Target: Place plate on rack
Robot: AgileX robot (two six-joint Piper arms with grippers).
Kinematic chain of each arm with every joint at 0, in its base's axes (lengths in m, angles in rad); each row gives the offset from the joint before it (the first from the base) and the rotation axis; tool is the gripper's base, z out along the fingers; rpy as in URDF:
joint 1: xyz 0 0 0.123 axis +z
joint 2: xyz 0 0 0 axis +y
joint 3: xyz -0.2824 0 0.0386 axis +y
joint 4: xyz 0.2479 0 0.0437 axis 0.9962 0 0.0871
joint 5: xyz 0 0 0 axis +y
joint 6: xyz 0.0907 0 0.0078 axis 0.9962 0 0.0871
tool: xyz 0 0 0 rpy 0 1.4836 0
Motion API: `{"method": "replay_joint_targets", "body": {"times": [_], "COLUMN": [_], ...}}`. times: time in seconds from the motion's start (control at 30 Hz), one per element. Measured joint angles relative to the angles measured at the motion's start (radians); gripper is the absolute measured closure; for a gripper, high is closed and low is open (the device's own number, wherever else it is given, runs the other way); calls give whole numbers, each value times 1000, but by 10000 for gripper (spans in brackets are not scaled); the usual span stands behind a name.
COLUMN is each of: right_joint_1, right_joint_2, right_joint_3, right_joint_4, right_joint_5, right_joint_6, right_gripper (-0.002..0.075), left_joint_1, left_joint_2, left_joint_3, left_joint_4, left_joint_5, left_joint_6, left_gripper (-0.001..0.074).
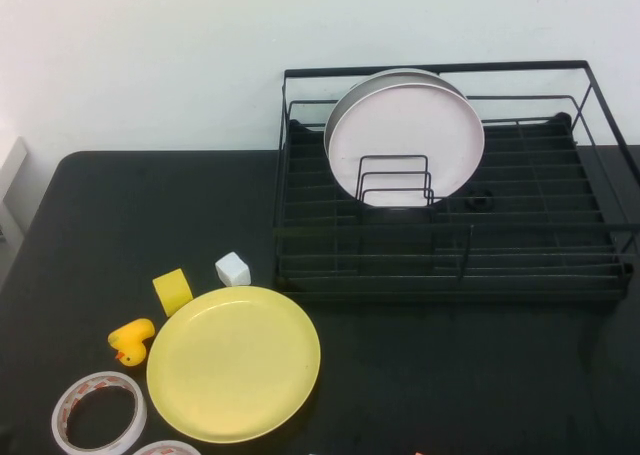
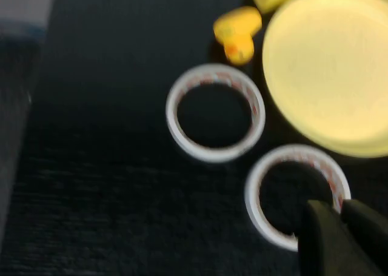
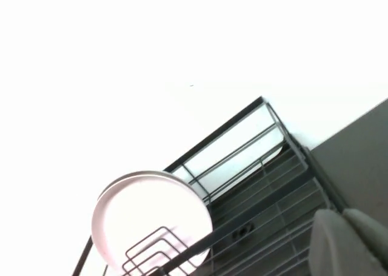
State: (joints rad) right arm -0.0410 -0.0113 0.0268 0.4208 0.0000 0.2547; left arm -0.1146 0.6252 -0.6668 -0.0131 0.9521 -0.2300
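Observation:
The pale-yellow plate (image 1: 233, 363) lies flat on the black table near the front left; it also shows in the left wrist view (image 2: 330, 63). The black wire rack (image 1: 450, 283) stands at the back right. Neither gripper shows in the high view. My left gripper (image 2: 341, 208) hovers shut and empty over a tape roll, just short of the plate. My right gripper (image 3: 342, 214) is shut and empty, raised and facing the rack (image 3: 267, 194) from its front.
A pale pink plate (image 1: 405, 140) stands upright in the rack with a grey one behind it. Left of the yellow plate are a yellow block (image 1: 172, 291), a rubber duck (image 1: 132, 341) and two tape rolls (image 1: 62, 415) (image 2: 251, 194); a white cube is behind the plate.

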Motion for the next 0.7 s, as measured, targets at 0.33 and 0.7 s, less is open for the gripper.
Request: {"method": "replay_joint_targets", "body": {"times": [0.33, 0.7], "right_joint_1": [0, 0], "right_joint_2": [0, 0], "right_joint_3": [0, 0], "right_joint_4": [5, 7], "right_joint_5": [222, 226], "right_joint_6": [-28, -39], "right_gripper": [728, 728], "left_joint_1": [0, -72], "left_joint_2": [494, 789], "left_joint_3": [-204, -240], "left_joint_4": [-189, -263], "left_joint_5": [-6, -194], "left_joint_6": [190, 334], "left_gripper": [489, 462]}}
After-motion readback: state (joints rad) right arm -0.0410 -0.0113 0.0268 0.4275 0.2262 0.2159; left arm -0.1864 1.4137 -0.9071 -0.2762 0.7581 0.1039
